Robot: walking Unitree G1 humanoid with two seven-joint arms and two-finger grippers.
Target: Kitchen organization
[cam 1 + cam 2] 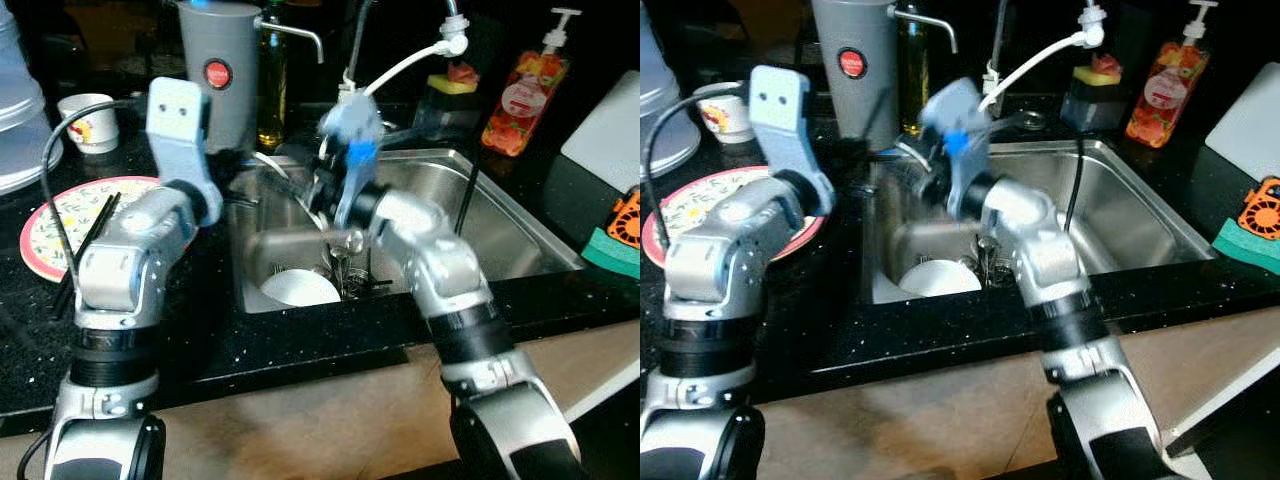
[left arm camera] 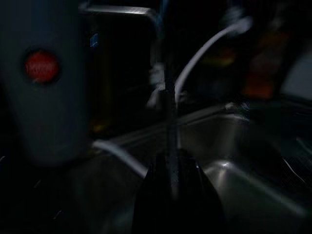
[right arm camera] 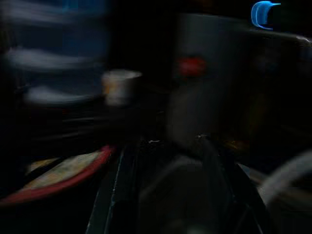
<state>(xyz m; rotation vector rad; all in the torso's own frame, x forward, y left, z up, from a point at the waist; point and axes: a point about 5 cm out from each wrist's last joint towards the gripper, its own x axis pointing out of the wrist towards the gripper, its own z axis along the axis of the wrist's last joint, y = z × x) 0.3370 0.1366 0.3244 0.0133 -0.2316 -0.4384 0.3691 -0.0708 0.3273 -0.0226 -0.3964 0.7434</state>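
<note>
Left eye view: nearest me, a white bowl (image 1: 300, 288) sits in the steel sink (image 1: 500, 225) beside some cutlery (image 1: 350, 275). My right gripper (image 1: 318, 180), blurred, is above the basin's left part; I cannot tell whether it is parted or closed. My left gripper (image 1: 240, 160) reaches over the black tabletop (image 1: 300, 345) at the sink's left edge, fingers hard to read too. Left lies a red-rimmed plate (image 1: 70, 220); farther back, a grey water filter, a cup (image 1: 90, 120), a soap bottle (image 1: 525, 95).

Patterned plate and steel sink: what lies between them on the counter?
The left arm crosses bare black counter between the plate and sink, in the left eye view.
</note>
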